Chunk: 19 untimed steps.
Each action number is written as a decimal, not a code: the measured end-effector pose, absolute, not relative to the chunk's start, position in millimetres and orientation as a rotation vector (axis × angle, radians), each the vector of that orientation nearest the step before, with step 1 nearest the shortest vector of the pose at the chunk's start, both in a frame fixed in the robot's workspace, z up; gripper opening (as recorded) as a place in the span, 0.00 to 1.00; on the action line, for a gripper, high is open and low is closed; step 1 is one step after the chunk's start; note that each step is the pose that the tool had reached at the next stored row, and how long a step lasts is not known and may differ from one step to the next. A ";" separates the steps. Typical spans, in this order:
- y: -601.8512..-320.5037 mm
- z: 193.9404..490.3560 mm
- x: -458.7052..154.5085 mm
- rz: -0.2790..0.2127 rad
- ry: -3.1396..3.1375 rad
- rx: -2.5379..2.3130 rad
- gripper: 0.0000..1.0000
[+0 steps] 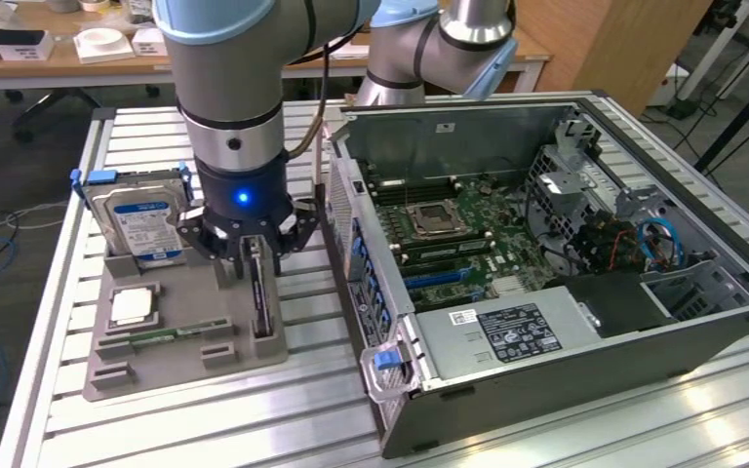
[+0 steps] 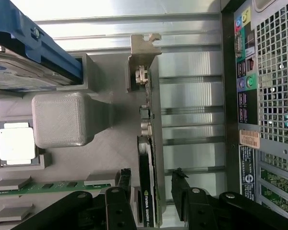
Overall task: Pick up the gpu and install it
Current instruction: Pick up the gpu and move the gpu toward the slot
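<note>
The gpu (image 1: 261, 297) stands on edge in a slot of the grey holder (image 1: 179, 363) on the table, at the exterior view's left of the open computer case (image 1: 544, 253). In the wrist view the gpu (image 2: 148, 143) is a thin card with a black face, a green board and a silver bracket at its far end. My gripper (image 1: 255, 255) hangs just above it, open. The gripper (image 2: 151, 175) straddles the card's near end, and its black fingers (image 2: 125, 179) stand on either side with a small gap to the card. Nothing is held.
A hard drive (image 1: 140, 219) in a blue frame stands at the back of the holder, with a processor (image 1: 132, 307) and a green memory stick (image 1: 167, 336) in front. The case lies on its side, motherboard (image 1: 466, 234) exposed, its rear panel (image 2: 259, 96) close beside the gpu.
</note>
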<state>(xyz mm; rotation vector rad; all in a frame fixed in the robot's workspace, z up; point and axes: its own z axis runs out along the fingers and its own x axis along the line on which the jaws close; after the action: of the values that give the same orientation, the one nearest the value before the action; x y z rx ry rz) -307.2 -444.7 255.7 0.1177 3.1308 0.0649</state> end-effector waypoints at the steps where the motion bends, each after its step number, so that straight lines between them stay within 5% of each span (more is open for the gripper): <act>1: -444.7 255.3 -307.3 0.065 3.131 0.118 0.47; 19: -444.7 246.7 -308.3 0.065 3.131 0.118 0.47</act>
<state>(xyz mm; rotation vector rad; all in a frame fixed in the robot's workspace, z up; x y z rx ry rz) -308.3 -444.7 246.7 0.1177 3.1309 0.0650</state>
